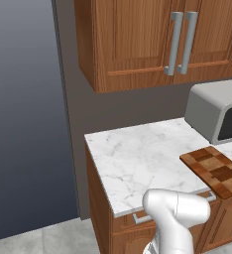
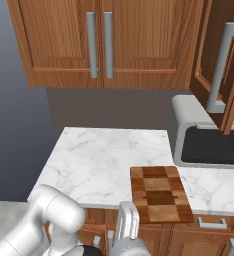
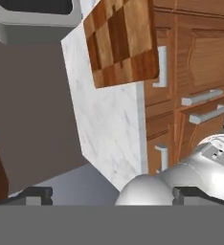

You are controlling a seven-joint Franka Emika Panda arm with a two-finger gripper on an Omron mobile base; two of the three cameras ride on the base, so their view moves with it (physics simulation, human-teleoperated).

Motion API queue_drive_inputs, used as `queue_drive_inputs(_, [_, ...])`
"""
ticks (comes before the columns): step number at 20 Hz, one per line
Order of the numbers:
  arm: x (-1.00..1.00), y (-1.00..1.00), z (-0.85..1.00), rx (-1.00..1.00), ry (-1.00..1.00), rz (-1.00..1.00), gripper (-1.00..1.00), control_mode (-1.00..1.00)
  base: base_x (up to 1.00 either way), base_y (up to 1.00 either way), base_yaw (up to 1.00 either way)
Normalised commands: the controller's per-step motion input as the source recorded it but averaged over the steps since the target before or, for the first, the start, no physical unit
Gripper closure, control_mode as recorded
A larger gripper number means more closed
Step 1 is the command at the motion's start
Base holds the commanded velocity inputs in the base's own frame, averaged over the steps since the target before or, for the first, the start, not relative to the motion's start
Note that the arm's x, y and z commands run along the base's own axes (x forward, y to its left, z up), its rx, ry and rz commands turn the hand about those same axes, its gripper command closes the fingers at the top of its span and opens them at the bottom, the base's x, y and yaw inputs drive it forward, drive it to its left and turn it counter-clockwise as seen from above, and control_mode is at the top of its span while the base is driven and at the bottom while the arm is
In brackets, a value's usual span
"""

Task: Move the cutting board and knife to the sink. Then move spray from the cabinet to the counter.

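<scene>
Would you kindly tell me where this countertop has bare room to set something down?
The counter is bare marble from its left end to the cutting board, and back to the wall. It gets crowded on the right: the board overhangs the front edge, with the microwave standing just behind it.

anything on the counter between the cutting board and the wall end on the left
Nothing; in the right base view that stretch of counter left of the cutting board is bare marble.
</scene>
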Motion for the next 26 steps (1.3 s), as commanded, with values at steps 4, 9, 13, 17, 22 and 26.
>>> queue_drive_inputs(4, [0.2,-0.22,-0.03,0.03,-0.01,0.0,-1.0,-1.0,0.0,0.0,0.0])
queue_drive_inputs(9, [0.24,-0.22,-0.19,0.0,-0.1,0.0,-1.0,-1.0,0.0,0.0,0.0])
queue_drive_inputs(13, [0.31,-0.16,-0.28,0.0,-0.2,0.0,-1.0,-1.0,0.0,0.0,0.0])
queue_drive_inputs(17, [0.19,-0.17,-0.32,0.0,-0.25,0.0,-1.0,-1.0,0.0,0.0,0.0])
queue_drive_inputs(22, [0.11,-0.14,-0.31,0.0,-0.2,0.0,-1.0,-1.0,0.0,0.0,0.0])
queue_drive_inputs(26, [0.17,-0.12,-0.24,0.0,-0.1,0.0,-1.0,-1.0,0.0,0.0,0.0])
